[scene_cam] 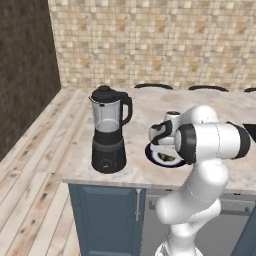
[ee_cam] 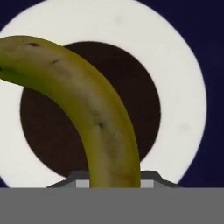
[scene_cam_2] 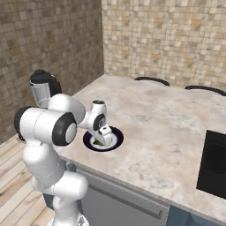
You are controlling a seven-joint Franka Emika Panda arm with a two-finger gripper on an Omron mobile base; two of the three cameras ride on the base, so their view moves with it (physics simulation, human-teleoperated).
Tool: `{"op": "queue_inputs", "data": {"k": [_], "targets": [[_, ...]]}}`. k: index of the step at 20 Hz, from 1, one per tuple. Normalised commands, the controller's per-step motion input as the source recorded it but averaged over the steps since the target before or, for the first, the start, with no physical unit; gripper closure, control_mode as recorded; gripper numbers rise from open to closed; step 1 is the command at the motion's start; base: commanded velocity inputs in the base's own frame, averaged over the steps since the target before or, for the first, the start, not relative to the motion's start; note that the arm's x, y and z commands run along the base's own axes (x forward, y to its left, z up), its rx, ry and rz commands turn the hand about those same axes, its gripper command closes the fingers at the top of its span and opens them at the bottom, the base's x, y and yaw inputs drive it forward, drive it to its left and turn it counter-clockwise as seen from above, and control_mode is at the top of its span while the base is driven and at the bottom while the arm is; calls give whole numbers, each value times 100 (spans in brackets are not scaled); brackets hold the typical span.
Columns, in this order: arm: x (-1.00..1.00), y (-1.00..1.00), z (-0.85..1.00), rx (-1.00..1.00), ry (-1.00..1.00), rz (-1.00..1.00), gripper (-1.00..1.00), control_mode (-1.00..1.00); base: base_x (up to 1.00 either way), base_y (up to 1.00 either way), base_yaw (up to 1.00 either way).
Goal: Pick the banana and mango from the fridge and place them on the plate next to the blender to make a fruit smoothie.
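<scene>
The banana [ee_cam: 94,113] hangs just above the plate [ee_cam: 183,105], clamped at one end in the tool [scene_cam_2: 102,137], whose jaws are pressed together on it. The plate lies on the worktop [scene_cam_2: 167,132] just beside the blender [scene_cam: 108,131]. To do this well, I would lower until the fruit rests over the plate's centre, then open gently so it cannot roll off the rim. The worktop is pale marbled stone; tan tiled walls [scene_cam: 160,40] stand behind, with plank flooring [scene_cam: 30,190] below.
</scene>
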Motion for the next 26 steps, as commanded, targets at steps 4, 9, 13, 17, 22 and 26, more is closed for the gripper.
{"op": "queue_inputs", "data": {"k": [4, 9, 13, 17, 22, 26], "targets": [[-7, 0, 2, 0, 0, 0, -100, -100, 0, 0, 0], [-40, 0, 65, 0, -5, 0, -100, -100, 0, 0, 0], [-41, -6, 100, 0, -13, 0, -100, -100, 0, 0, 0], [-80, -4, 66, 0, -13, 0, -100, -100, 0, 0, 0], [-80, 2, 5, 0, -2, 0, -100, -100, 0, 0, 0], [-27, 12, -13, -2, 3, 2, -100, -100, 0, 0, 0]]}}
